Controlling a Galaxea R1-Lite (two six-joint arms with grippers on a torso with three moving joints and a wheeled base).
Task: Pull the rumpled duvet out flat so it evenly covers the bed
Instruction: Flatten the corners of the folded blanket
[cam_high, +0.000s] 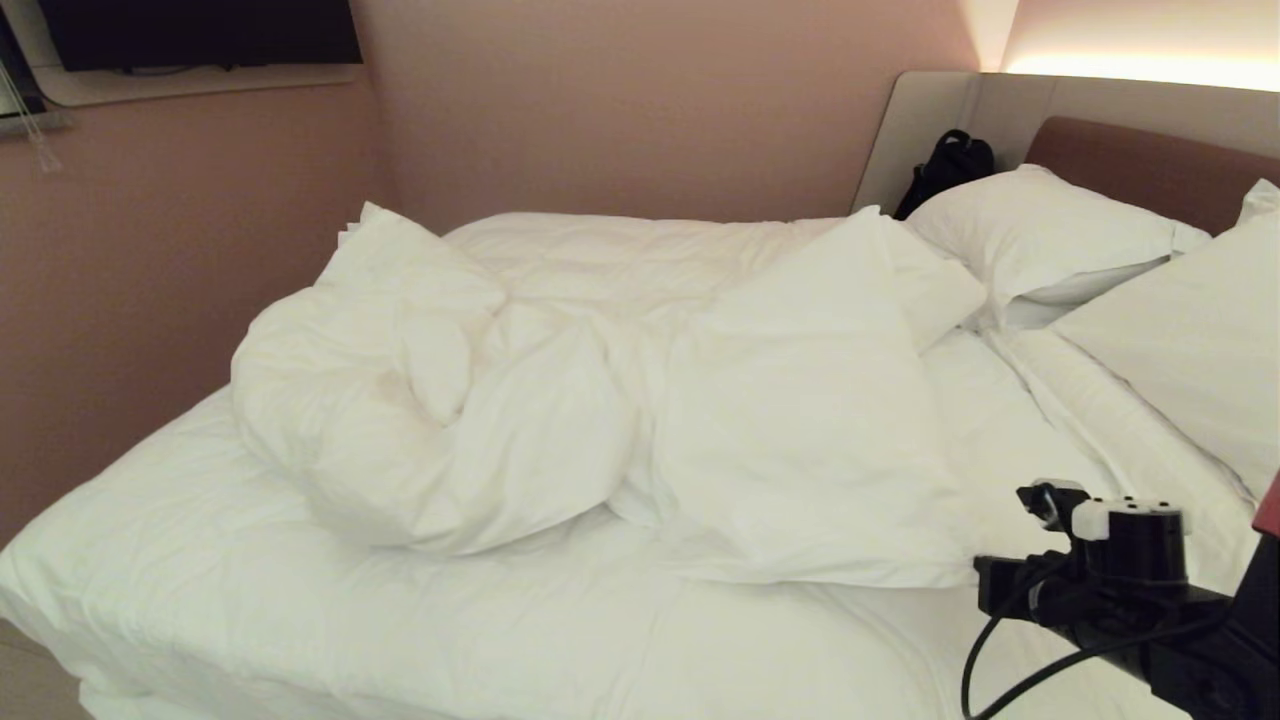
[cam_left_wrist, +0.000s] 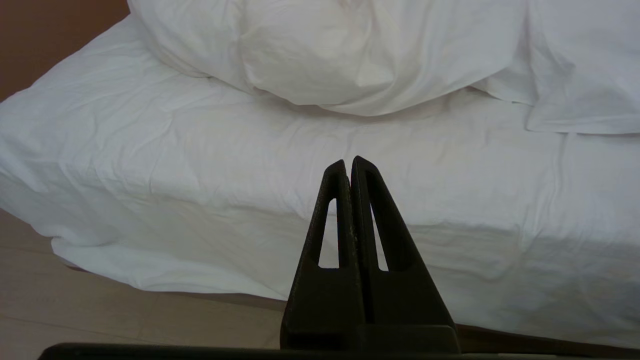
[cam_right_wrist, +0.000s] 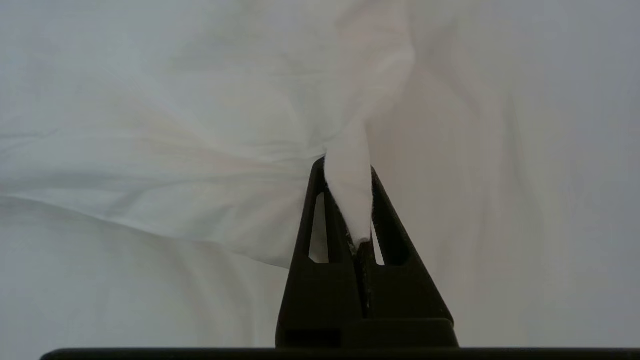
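Note:
The duvet (cam_high: 480, 400) lies bunched in a puffy white heap across the middle of the bed (cam_high: 250, 620), with bare sheet showing in front of it. My right arm reaches in low at the right, and its gripper (cam_high: 985, 590) is at the duvet's near right corner. In the right wrist view that gripper (cam_right_wrist: 348, 167) is shut on a narrow white fold of the duvet (cam_right_wrist: 350, 200). My left gripper (cam_left_wrist: 348, 161) hangs shut and empty in front of the bed's near edge, seen only in its own wrist view.
Two white pillows (cam_high: 1040, 240) (cam_high: 1190, 340) lean at the brown headboard (cam_high: 1150, 160) on the right. A black bag (cam_high: 950, 165) sits in the far corner. A pink wall (cam_high: 150, 280) runs close along the bed's left side. Beige floor (cam_left_wrist: 100, 310) shows below the mattress.

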